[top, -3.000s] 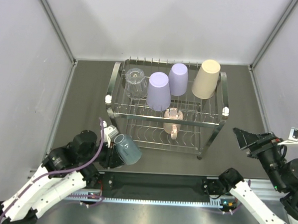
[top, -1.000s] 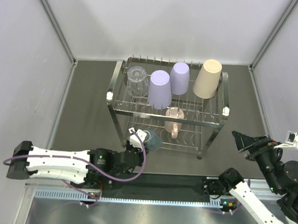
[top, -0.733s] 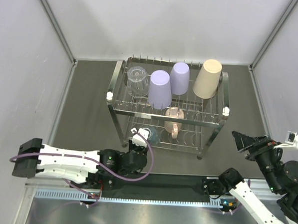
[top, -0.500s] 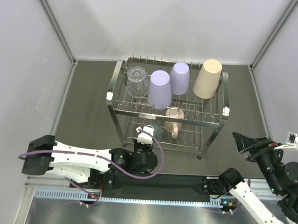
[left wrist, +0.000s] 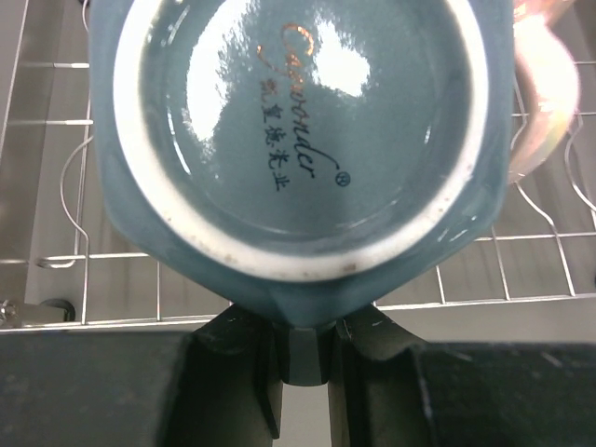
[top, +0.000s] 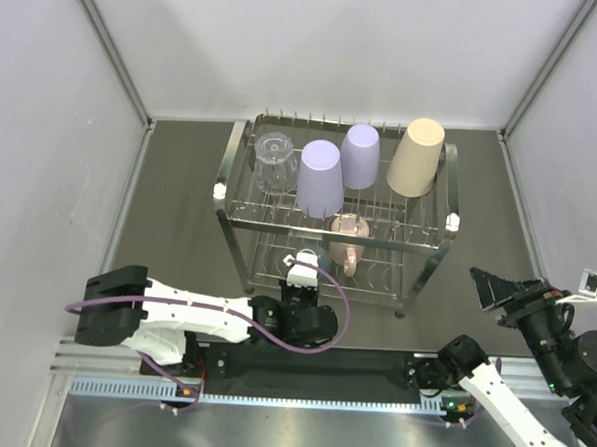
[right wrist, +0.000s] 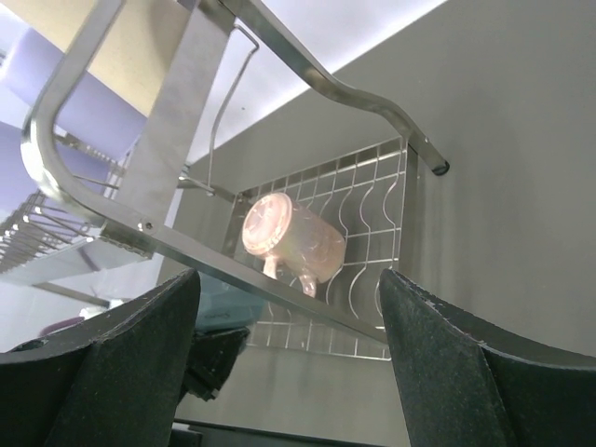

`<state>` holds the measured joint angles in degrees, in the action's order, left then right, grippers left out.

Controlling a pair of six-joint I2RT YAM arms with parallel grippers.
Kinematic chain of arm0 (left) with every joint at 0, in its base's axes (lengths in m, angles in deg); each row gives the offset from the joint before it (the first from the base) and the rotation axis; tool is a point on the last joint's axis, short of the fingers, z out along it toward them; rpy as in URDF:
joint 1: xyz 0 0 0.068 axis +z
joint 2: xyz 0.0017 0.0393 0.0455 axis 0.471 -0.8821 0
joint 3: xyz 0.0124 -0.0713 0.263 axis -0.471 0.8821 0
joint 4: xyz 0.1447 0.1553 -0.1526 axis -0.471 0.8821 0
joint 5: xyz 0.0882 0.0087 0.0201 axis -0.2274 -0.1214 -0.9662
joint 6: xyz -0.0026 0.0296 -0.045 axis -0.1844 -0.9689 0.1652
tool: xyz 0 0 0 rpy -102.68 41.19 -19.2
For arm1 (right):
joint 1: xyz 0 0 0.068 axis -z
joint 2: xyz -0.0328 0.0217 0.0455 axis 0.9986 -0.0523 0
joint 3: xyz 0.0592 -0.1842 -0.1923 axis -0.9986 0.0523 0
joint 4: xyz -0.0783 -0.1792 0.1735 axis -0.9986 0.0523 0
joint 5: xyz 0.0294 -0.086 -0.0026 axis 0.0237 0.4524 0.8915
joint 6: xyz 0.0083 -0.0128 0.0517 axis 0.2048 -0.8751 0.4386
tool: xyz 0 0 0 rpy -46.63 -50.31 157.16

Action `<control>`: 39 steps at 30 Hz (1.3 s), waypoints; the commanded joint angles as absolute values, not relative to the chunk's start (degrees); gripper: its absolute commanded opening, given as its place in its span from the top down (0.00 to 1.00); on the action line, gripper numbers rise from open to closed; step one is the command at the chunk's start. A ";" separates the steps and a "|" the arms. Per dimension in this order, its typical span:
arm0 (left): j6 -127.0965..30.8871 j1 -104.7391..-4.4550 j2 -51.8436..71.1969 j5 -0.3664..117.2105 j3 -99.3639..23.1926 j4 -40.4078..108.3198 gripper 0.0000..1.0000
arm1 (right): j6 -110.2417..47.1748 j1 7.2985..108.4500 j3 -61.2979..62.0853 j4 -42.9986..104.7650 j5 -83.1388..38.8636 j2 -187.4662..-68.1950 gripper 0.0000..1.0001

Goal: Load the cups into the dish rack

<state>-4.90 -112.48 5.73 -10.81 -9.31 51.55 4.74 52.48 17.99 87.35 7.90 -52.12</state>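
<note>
The chrome dish rack [top: 232, 160] stands mid-table. Its top tier carries a clear glass [top: 273, 160], two lavender tumblers [top: 320, 180] [top: 360, 157] and a beige tumbler [top: 415, 157], all upside down. A pink mug [top: 348, 241] stands upside down on the lower tier. My left gripper [top: 303, 268] is shut on the handle of the teal mug [top: 313, 255], holding it at the lower tier's front, just left of the pink mug. In the left wrist view the teal mug's base [left wrist: 298, 140] fills the frame above the gripper [left wrist: 305, 328]. My right gripper [top: 495, 289] hangs open, right of the rack.
Grey walls close in the dark table on three sides. Lower-tier wires [left wrist: 56, 256] run under the teal mug. From the right wrist view the rack's tube frame [right wrist: 168, 140] crosses in front of the pink mug [right wrist: 293, 240] and the teal mug [right wrist: 219, 303].
My left arm has swung right and forward, carrying the teal mug from the rack's front left corner to the lower tier beside the pink mug. The right arm barely moved.
</note>
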 commanded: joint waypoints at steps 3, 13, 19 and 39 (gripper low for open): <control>-1.50 -110.63 4.75 -15.58 -12.85 49.07 1.00 | 4.02 51.41 15.12 88.91 7.57 -51.15 0.22; -0.28 -106.59 2.38 -14.62 -14.61 49.85 1.00 | 4.72 51.23 15.21 90.76 7.13 -50.18 0.22; 2.54 -105.88 0.62 -15.67 -15.40 51.53 1.00 | 4.72 51.23 14.68 90.84 6.60 -50.53 0.22; 10.97 -102.37 -6.06 -13.73 -19.70 59.26 0.87 | 4.89 51.14 13.36 91.99 6.69 -50.97 0.22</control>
<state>8.89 -102.60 -5.96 -9.43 -16.15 59.26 4.87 52.24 14.73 91.35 6.89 -50.65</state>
